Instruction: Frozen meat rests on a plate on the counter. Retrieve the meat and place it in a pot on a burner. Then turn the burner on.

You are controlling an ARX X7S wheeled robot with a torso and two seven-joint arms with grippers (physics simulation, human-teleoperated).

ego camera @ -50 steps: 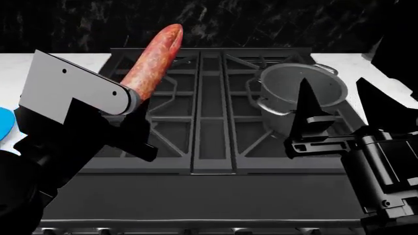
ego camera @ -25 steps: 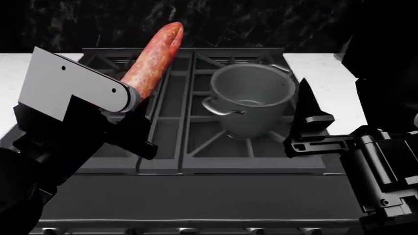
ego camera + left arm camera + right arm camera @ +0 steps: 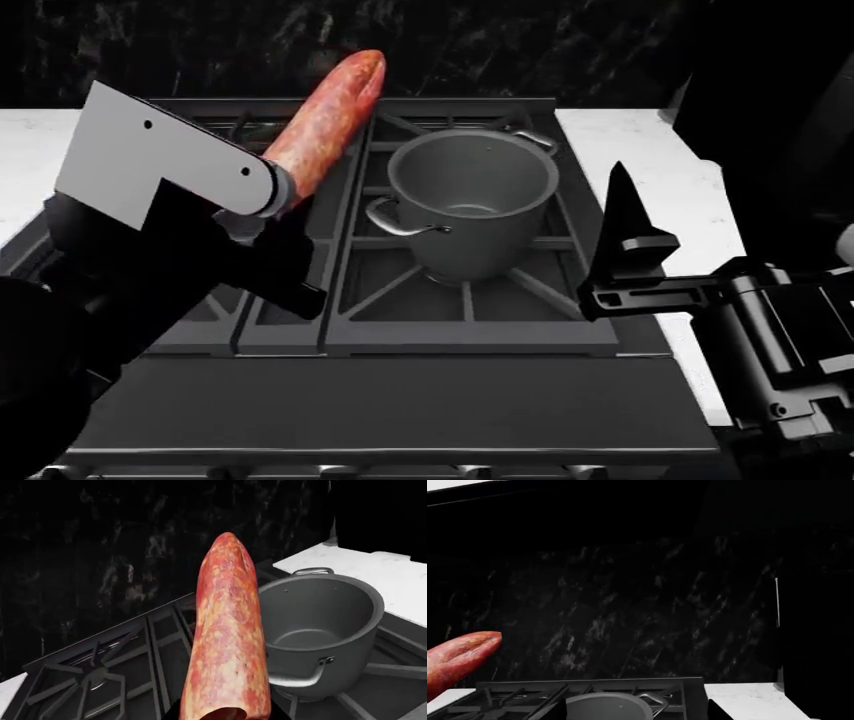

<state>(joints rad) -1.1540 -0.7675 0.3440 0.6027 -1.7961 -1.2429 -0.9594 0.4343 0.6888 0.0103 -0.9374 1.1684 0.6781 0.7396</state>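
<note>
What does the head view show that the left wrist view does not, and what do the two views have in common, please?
Only the head view shows the left gripper shut on the meat's lower end, the right gripper beside the pot holding nothing, the stove's front edge, and the counter at both sides of the stove. Only the left wrist view shows the meat's cut end and the full depth of the pot's floor. Both show the meat held up beside the empty pot, which stands on a grate, with white counter beyond and the dark backsplash.
</note>
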